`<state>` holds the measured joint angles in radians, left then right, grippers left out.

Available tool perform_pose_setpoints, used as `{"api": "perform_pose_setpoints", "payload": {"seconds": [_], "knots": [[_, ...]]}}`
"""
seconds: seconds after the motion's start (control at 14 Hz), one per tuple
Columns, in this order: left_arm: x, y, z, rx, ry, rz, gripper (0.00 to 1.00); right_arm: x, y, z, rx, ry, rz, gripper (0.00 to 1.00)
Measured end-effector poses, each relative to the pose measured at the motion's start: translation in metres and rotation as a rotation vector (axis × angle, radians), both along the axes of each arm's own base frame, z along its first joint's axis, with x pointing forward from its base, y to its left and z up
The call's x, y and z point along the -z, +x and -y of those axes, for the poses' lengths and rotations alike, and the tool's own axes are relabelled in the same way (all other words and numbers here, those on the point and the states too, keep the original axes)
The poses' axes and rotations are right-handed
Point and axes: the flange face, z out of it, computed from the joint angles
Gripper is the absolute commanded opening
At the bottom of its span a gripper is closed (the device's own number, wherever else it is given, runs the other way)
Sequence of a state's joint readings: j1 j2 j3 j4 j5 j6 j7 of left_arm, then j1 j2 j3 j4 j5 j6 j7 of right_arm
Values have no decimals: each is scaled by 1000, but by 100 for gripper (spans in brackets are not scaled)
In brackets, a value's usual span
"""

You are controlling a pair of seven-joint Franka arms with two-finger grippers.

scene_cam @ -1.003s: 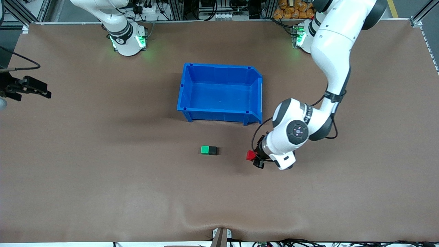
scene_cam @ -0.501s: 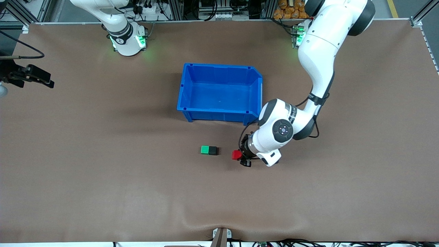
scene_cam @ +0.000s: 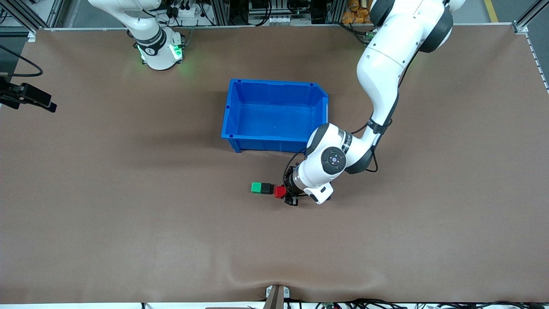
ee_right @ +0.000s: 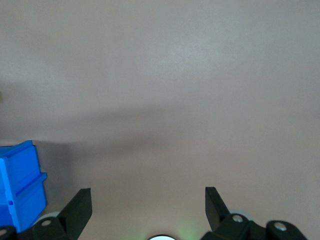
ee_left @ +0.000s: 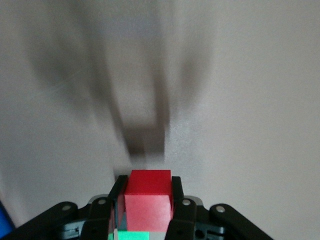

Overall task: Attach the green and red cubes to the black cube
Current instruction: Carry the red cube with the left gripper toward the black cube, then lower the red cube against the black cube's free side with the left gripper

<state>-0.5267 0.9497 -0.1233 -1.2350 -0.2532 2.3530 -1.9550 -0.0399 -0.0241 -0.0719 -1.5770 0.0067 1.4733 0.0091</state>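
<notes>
The left hand (scene_cam: 288, 195) grips the red cube (scene_cam: 280, 192) right beside the black cube (scene_cam: 266, 188), which touches the green cube (scene_cam: 256, 187); the right hand (ee_right: 148, 205) waits, spread apart.

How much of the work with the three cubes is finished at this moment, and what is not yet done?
Done: the green cube sits flush against the black cube. In hand: the left gripper is shut on the red cube, right beside the black cube's free face; whether they touch cannot be told. Left: seat the red cube, then release it. The right gripper waits open at the right arm's end of the table.
</notes>
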Motion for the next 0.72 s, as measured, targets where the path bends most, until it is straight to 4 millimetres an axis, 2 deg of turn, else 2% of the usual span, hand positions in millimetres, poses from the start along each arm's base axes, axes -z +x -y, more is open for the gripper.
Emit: {"api": "perform_pose_setpoints", "payload": {"seconds": [0.29,0.72], "knots": [[16,-7,9,9,21,-6,0,-2,1,-5,-2,36,11,100],[22,-9,9,15,36,-15,0,-10,4,-14,-18,42,39,100]]}}
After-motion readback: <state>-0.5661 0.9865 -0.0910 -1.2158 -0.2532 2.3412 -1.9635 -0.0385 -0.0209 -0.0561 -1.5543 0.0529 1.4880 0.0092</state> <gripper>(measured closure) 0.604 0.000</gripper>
